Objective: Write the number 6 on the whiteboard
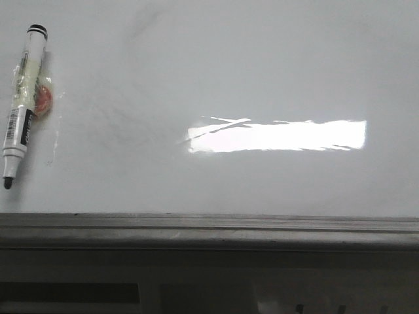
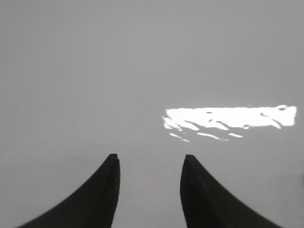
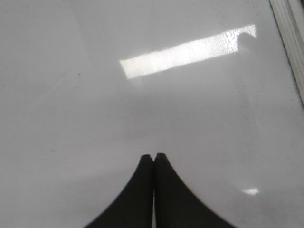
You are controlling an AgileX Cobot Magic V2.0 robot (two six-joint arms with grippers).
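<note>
The whiteboard (image 1: 262,72) fills the front view, glossy white-grey with faint smudges and a bright glare bar. No number 6 shows on it. A white marker (image 1: 21,104) with a black cap end and bare black tip lies on the board at the far left, tip toward the rail. Neither gripper shows in the front view. My left gripper (image 2: 148,157) is open and empty over bare board (image 2: 95,71). My right gripper (image 3: 153,156) is shut and empty over bare board (image 3: 71,118).
A grey metal rail (image 1: 209,226) runs along the board's lower edge. A small orange-red piece (image 1: 43,99) under clear tape sits beside the marker. The board's frame edge (image 3: 289,33) shows in the right wrist view.
</note>
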